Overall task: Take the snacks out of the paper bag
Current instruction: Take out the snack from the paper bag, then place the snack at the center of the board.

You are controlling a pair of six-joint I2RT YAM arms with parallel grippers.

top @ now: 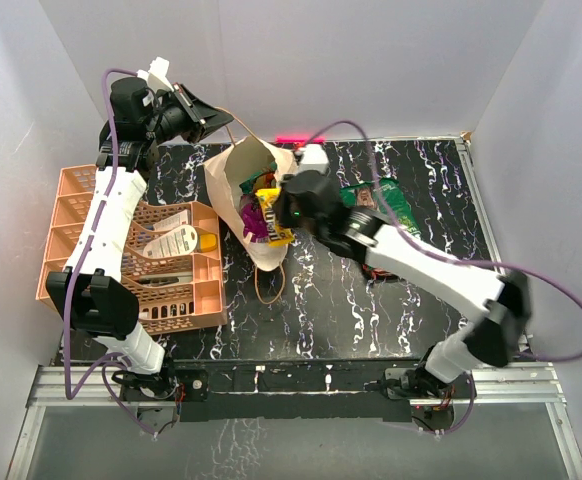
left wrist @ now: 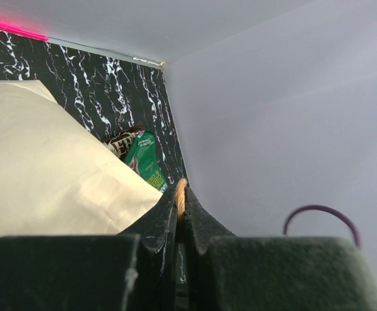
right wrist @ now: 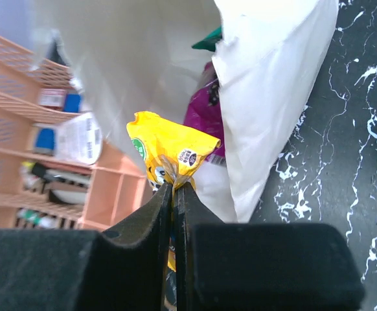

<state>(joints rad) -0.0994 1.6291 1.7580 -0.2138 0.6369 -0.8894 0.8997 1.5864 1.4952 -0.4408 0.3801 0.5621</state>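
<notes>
The tan paper bag stands on the black marble table with its mouth open upward. My left gripper is shut on the bag's thin handle, holding it up behind the bag. My right gripper is shut on a yellow snack packet at the bag's mouth, seen from above as the yellow packet. A magenta-purple packet and a teal one sit inside the bag. A green packet and a dark brown packet lie on the table right of the bag.
An orange mesh basket with white tubes and bottles stands left of the bag and shows in the right wrist view. The bag's second handle loop lies on the table in front. White walls enclose the table.
</notes>
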